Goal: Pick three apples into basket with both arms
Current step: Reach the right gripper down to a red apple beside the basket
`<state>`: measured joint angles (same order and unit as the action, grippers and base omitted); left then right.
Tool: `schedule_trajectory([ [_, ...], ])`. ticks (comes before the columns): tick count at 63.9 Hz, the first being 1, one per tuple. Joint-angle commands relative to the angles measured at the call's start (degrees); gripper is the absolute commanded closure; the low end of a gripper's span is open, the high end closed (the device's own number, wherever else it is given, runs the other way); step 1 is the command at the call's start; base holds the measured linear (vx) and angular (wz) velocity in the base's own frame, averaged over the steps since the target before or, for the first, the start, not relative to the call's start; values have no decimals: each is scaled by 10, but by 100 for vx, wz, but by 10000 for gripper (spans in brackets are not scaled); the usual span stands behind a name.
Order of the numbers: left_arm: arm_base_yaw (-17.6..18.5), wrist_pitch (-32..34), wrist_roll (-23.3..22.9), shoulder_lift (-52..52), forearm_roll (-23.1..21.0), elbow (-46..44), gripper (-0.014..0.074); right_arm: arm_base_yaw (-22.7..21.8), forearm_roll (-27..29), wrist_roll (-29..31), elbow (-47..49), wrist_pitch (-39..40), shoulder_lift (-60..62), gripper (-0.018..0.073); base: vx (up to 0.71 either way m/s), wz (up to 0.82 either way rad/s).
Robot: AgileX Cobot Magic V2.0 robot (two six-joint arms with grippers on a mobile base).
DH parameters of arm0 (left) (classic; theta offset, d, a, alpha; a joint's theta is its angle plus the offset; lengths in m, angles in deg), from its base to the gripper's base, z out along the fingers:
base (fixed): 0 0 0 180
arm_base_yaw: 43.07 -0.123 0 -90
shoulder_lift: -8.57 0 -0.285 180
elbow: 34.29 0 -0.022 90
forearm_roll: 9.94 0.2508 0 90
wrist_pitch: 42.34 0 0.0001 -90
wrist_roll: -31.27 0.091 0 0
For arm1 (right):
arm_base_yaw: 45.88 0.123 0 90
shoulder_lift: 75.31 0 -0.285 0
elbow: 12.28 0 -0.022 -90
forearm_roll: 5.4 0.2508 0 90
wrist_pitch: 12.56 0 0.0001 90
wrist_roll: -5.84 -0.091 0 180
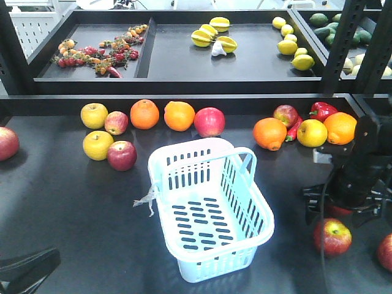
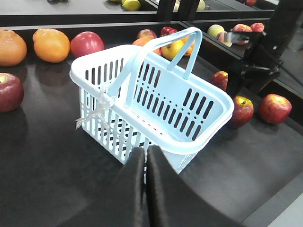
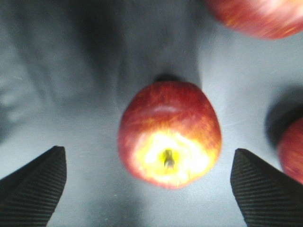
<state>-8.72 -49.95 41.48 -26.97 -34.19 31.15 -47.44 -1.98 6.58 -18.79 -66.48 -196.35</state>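
The pale blue basket (image 1: 214, 267) stands empty mid-table, handle up, white strip on its left rim. In the right wrist view a red apple (image 3: 169, 135) with a yellow stem end lies on the table between the wide-apart fingers of my right gripper (image 3: 147, 151), untouched. Two more apples (image 3: 255, 16) (image 3: 291, 151) lie at that view's edges. From the front, my right arm (image 1: 358, 165) stands over the right-hand apples (image 1: 332, 236). My left gripper (image 2: 146, 152) is shut on nothing, well away from the basket (image 2: 222, 99).
Oranges (image 1: 144, 114), yellow apples (image 1: 97, 145) and other red apples (image 1: 209, 121) (image 1: 122, 155) line the table's back and left. Peppers (image 1: 321, 110) lie back right. A raised shelf (image 1: 184, 61) of fruit runs behind, with black uprights (image 1: 337, 43) on the right.
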Motion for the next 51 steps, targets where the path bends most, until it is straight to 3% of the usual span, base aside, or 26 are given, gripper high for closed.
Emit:
schedule_trajectory([
  [1, -1, 35, -4, -1, -8, -14, 604, -2, -9, -3, 15, 15, 5, -96, 0, 0],
  [22, -1, 35, -4, -1, -8, -14, 604, -3, -39, -21, 15, 43, -47, -83, 0, 0],
  [30, -1, 34, -4, -1, -8, -14, 604, -3, -48, -23, 15, 44, -49, -40, 0, 0],
  [40, -1, 34, -4, -1, -8, -14, 604, -3, -48, -24, 15, 35, -49, 100, 0, 0],
  [51, -1, 34, -4, -1, -8, -14, 604, -3, -45, -18, 15, 22, -34, 337, 0, 0],
])
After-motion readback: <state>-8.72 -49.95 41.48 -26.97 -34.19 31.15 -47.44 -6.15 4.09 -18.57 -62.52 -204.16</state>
